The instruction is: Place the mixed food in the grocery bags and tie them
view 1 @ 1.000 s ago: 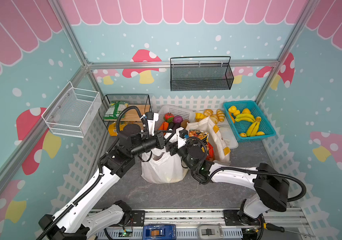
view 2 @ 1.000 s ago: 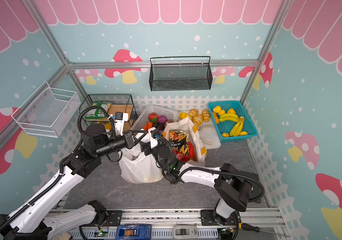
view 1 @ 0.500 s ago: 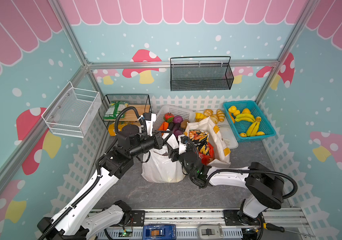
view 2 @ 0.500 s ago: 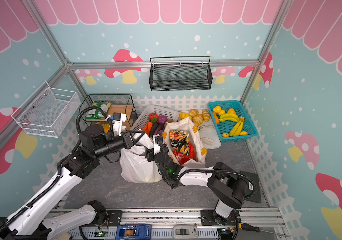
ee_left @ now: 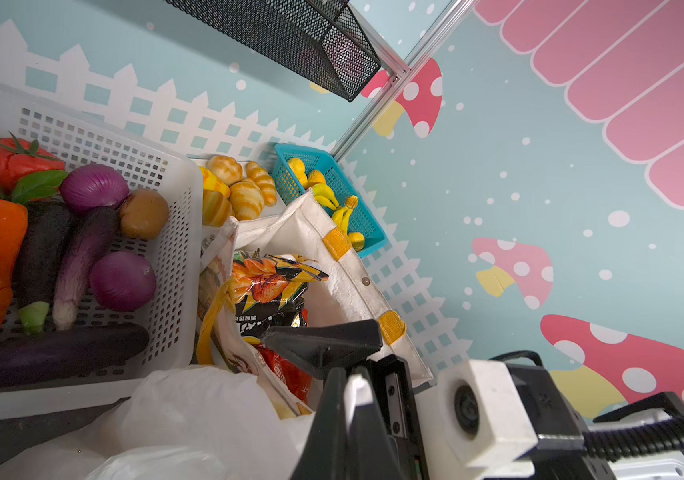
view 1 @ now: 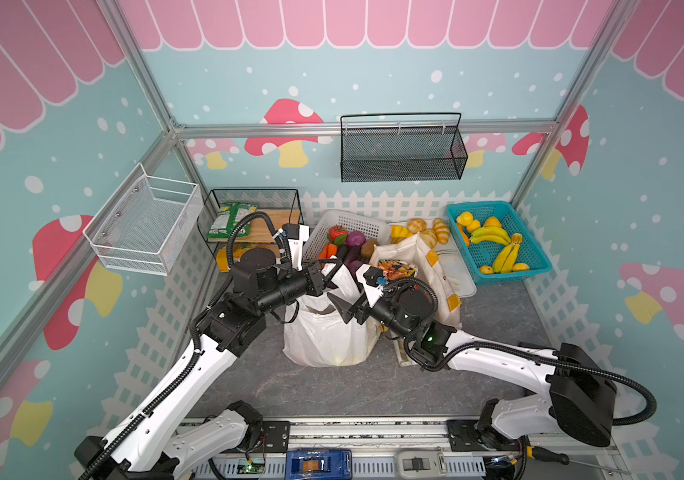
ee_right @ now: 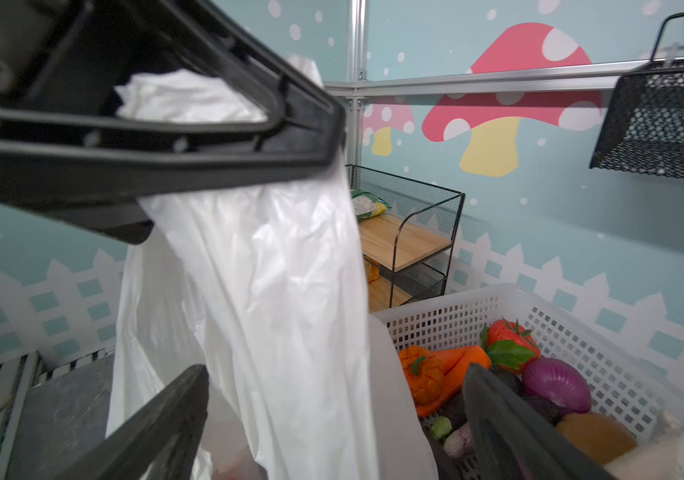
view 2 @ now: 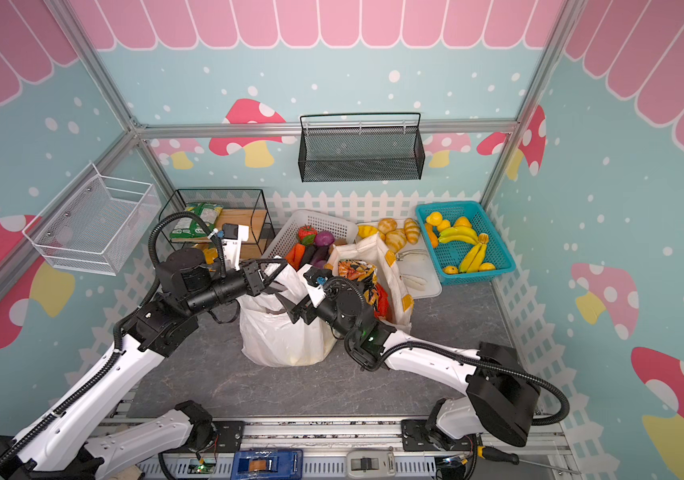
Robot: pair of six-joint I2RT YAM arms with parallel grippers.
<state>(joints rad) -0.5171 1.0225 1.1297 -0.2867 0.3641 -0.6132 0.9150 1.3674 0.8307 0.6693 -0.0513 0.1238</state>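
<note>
1. Two arms meet above the white plastic bag (view 1: pixel 323 340); the left gripper (view 1: pixel 332 270) pinches its lifted handle.
2. Alongside, the right gripper (ee_right: pixel 336 370) has its fingers spread wide.
3. Crinkly, the bag stands mid-table, just beside the canvas tote (view 1: pixel 436 266).

Left pincer (view 1: pixel 332 268) clamped shut; right pincer (view 1: pixel 346 301) spread wide, facing it.

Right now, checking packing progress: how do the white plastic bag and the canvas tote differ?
The plastic bag is thin and crinkled; the tote is stiff and boxy. The left pincer clamps the plastic bag's handle; no pincer holds the tote. Both stand untied on the table.
</note>
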